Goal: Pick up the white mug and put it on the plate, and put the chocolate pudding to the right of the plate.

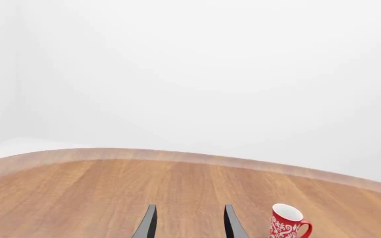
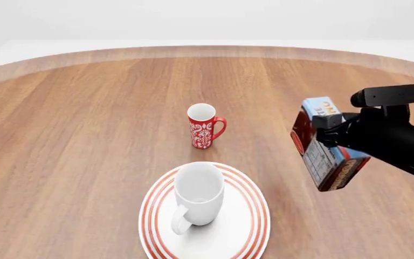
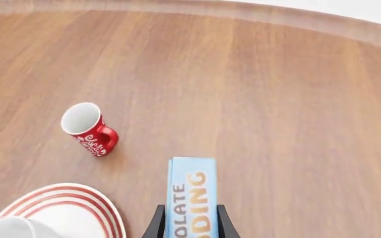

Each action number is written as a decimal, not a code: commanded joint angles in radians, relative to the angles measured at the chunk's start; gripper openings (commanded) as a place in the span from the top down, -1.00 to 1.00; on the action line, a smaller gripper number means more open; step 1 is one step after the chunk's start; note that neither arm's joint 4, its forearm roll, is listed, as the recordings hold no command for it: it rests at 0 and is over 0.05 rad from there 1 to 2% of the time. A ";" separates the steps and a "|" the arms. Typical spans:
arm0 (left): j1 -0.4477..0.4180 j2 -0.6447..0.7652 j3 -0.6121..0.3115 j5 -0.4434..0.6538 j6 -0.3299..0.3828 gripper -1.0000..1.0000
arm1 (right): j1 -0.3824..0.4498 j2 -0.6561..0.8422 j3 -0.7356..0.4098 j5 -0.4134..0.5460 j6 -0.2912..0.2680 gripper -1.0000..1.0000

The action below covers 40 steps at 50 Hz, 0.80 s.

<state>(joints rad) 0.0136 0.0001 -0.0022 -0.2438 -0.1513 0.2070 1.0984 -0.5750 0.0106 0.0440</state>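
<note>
Item 1, white mug point(image 2: 199, 193): stands upright on the plate point(image 2: 250, 216), roughly at its centre, handle turned toward the arms' side. This half of the task reads as done; the mug sits well apart from both pincers.

Item 2, plate: white, red rings at the rim, flat on the counter point(image 2: 84, 124). It lies below and to the left of the right pincer point(image 3: 188, 220), which gives the free patch of counter on its right as the likely drop spot.

Item 3, chocolate pudding point(image 2: 327, 144): carton clamped between the 2 fingers of the right pincer, 1 finger on each broad face, the light-blue lettered edge facing back toward the wrist. The front view shows it tilted and apparently clear of the counter, beside the plate's right rim. Held by its narrow thickness, presumably because that is the only span the fingers can close on. Judgement: carrying stage, lowering and release remain.

Item 4, red mug point(image 2: 204, 126): patterned, upright, beyond the plate, ahead and left of the right pincer. Not a task item; it stands clear of the carton's probable path.

Item 5, left pincer point(image 1: 189, 224): fingers apart, nothing between them, aimed at bare counter with the red mug just off to 1 side. Looks parked, its work likely finished.
</note>
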 commanded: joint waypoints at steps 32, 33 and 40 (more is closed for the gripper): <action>-0.002 0.000 0.000 0.001 0.003 -1.00 | -0.048 -0.289 0.088 0.210 -0.012 1.00; -0.002 0.000 0.000 0.001 0.003 -1.00 | -0.048 -0.292 0.088 0.214 -0.011 1.00; -0.003 0.000 0.000 0.000 0.003 -1.00 | -0.065 -0.326 0.105 0.243 -0.024 1.00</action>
<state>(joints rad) 0.0110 0.0001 -0.0022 -0.2434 -0.1482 0.1585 0.8226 -0.4879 0.2118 0.0144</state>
